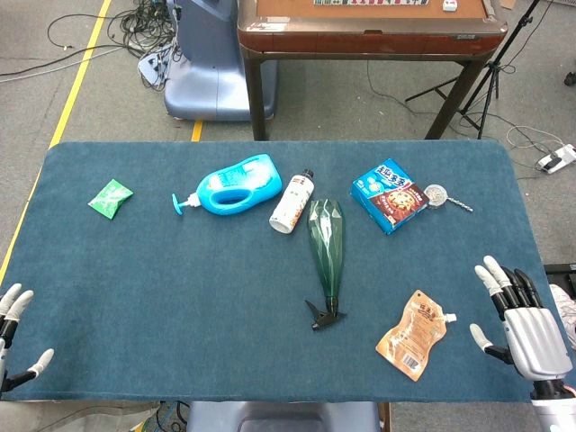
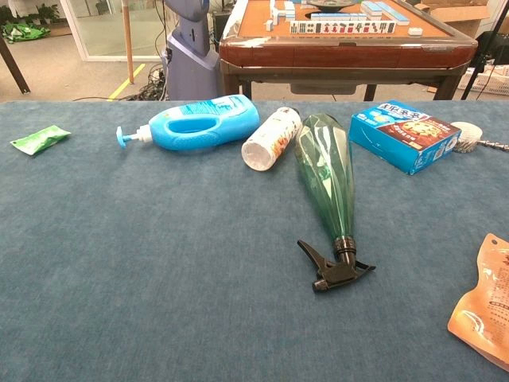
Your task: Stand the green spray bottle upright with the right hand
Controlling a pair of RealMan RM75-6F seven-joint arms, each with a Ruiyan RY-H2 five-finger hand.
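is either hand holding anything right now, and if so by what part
Nothing is held. The left hand and right hand are both open at the table's near edge; the spray bottle lies untouched.

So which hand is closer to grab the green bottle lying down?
Right. The right hand rests open nearer the green spray bottle and its black trigger; the left hand sits at the near left corner.

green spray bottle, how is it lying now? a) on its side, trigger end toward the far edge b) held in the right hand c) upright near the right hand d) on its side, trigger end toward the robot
d: the spray bottle lies flat on the table, its black trigger at the near end; the right hand is apart from it, holding nothing.
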